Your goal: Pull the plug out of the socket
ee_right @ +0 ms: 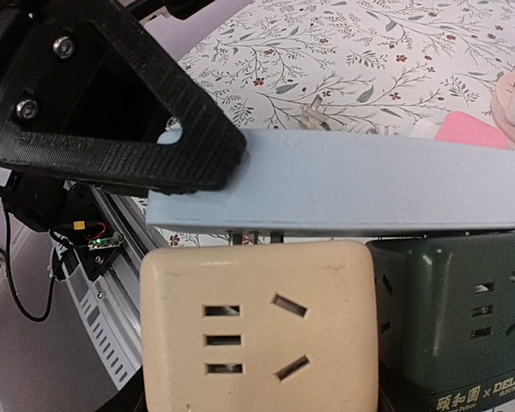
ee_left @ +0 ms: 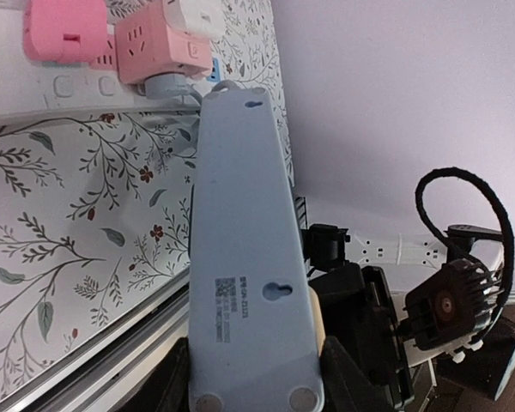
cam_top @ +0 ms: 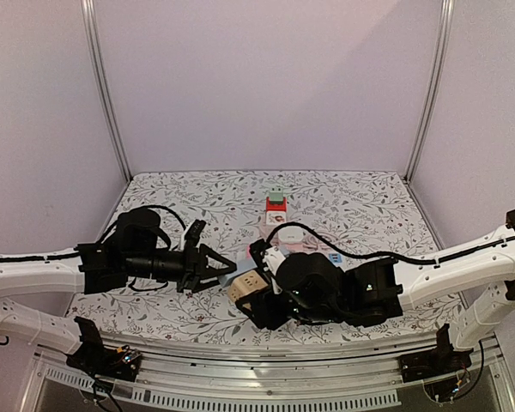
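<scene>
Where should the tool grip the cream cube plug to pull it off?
Grip the cream cube plug across its flat faces, coming from the side opposite the power strip: its pins enter the strip squarely, so that should line up the pull. The green cube beside it leaves little room there.

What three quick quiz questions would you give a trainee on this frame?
1. True or false: the left hand holds the blue strip.
2. What colour is the cube in the right hand: A beige, B green, C pink?
3. Fill in: between that cube and the strip, metal ___ show.
Key: 1 true; 2 A; 3 prongs.
</scene>
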`<act>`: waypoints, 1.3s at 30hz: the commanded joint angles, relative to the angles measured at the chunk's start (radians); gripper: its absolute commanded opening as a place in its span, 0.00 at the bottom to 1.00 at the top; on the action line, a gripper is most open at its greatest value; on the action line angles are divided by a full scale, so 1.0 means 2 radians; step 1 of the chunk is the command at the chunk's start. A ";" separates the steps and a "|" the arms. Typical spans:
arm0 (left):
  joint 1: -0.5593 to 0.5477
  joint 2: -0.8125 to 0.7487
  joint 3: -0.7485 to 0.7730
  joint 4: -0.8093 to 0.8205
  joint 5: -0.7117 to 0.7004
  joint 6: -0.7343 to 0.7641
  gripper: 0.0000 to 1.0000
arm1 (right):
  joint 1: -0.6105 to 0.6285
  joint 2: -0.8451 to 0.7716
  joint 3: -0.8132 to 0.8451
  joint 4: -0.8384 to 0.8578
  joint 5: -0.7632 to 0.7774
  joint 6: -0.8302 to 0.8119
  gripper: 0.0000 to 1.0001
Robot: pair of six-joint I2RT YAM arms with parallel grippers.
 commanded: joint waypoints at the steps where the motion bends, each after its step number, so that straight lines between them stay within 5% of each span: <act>1: 0.029 -0.012 -0.019 -0.052 -0.027 0.038 0.00 | -0.010 -0.053 -0.013 -0.001 0.006 -0.037 0.00; 10: 0.029 -0.012 -0.021 -0.052 -0.030 0.038 0.00 | -0.006 -0.061 -0.019 0.006 -0.012 -0.071 0.00; 23: 0.030 -0.012 -0.023 -0.052 -0.035 0.034 0.00 | -0.007 -0.045 -0.015 -0.025 0.091 0.064 0.00; 32: 0.036 -0.017 -0.024 -0.068 -0.036 0.044 0.00 | -0.008 -0.056 -0.011 -0.021 0.074 0.025 0.00; 39: 0.074 -0.048 -0.043 -0.090 -0.022 0.053 0.00 | -0.011 -0.119 -0.010 -0.150 0.159 0.021 0.00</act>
